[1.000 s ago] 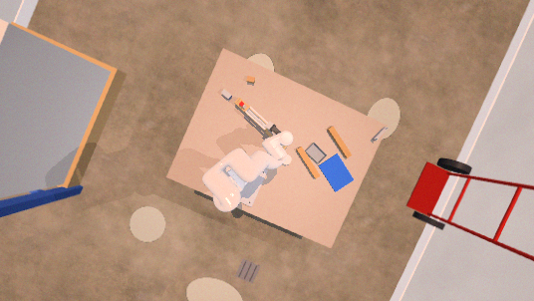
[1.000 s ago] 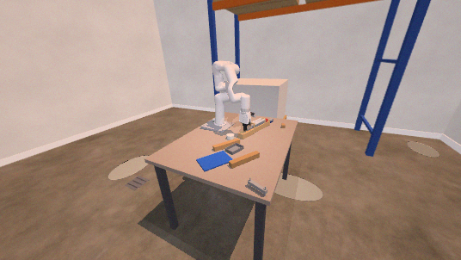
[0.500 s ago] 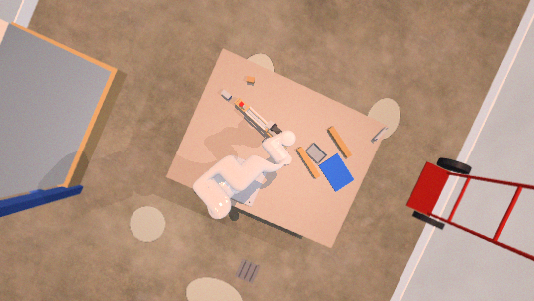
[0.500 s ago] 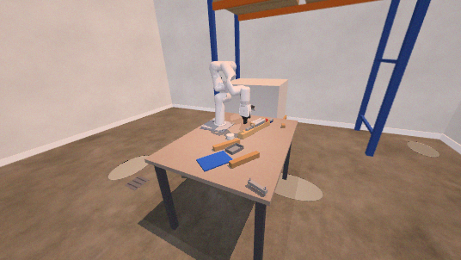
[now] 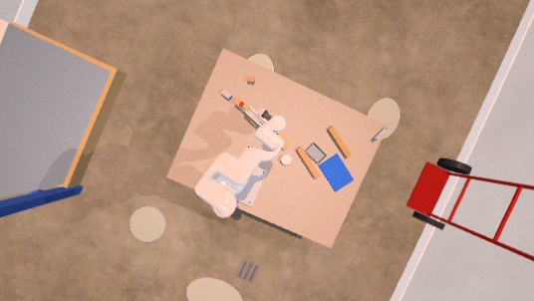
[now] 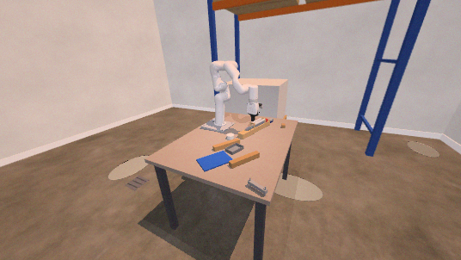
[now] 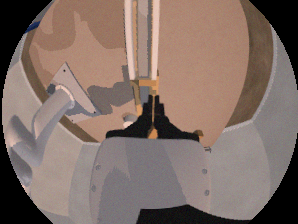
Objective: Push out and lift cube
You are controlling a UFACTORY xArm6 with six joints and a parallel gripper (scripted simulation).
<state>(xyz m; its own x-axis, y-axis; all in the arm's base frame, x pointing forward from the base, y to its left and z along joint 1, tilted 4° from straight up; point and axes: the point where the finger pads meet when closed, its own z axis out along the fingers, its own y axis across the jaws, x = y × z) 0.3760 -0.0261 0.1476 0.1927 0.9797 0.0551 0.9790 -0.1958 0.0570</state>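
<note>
A long narrow channel (image 5: 251, 114) (image 6: 258, 126) (image 7: 128, 30) with orange walls lies on the table (image 5: 299, 209) in front of the arm's base. The small red cube (image 5: 242, 104) sits at the channel's far end, away from the base. My gripper (image 5: 264, 114) (image 6: 254, 116) (image 7: 153, 102) is shut and hangs just above the channel, partway along it, pointing towards the cube. A thin tan strip shows between the fingertips in the wrist view; I cannot tell what it is. The arm hides the channel's near end in the overhead view.
Two orange bars (image 5: 307, 161) (image 5: 339, 142), a grey tray (image 5: 315, 152), a blue sheet (image 5: 336, 171) and a white puck (image 5: 286, 159) lie right of the arm. A small orange block (image 5: 250, 79) and a grey block (image 5: 226, 94) lie beyond the cube. A grey rack (image 5: 379, 134) sits at the table's edge.
</note>
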